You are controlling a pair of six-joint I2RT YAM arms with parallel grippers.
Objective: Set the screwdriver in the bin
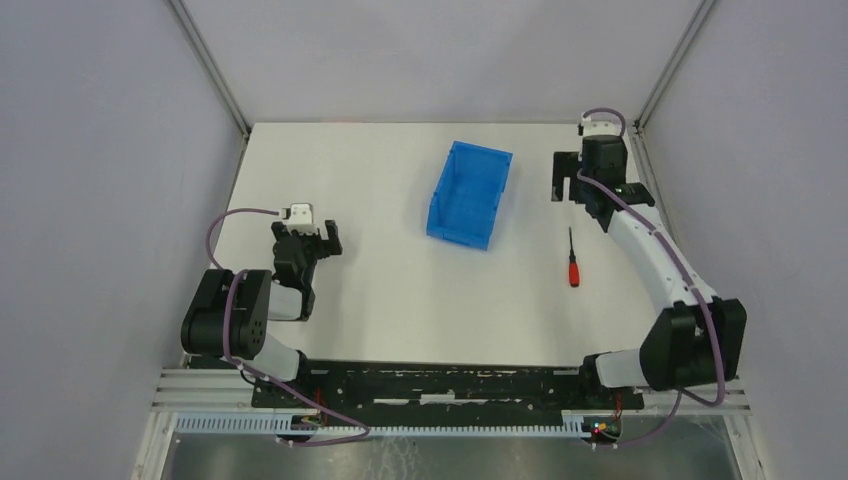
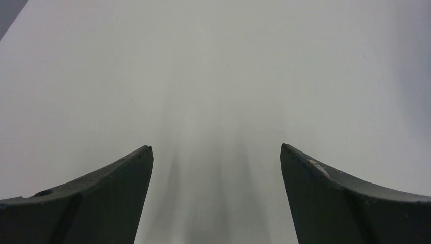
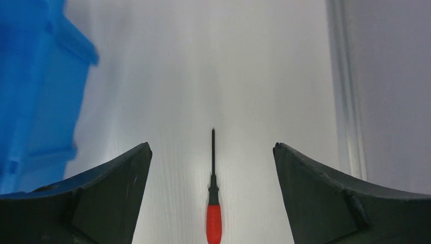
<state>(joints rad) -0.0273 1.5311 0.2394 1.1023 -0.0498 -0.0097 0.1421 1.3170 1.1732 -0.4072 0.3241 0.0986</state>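
Observation:
The screwdriver [image 1: 573,259], with a short red handle and a thin black shaft, lies flat on the white table right of the bin, handle toward the near edge. The blue bin [image 1: 469,193] stands upright at the table's middle back and looks empty. My right gripper [image 1: 600,193] is open and hovers above the table, just beyond the screwdriver's tip. In the right wrist view the screwdriver [image 3: 213,213] lies centred between the open fingers [image 3: 212,146], below them and untouched, with the bin [image 3: 35,86] at the left. My left gripper [image 1: 308,240] is open and empty at the left.
The left wrist view shows only bare white table between the open fingers [image 2: 216,146]. A metal frame post [image 1: 665,70] and grey walls stand close behind and to the right of the right arm. The table's right edge [image 3: 348,101] runs beside the screwdriver.

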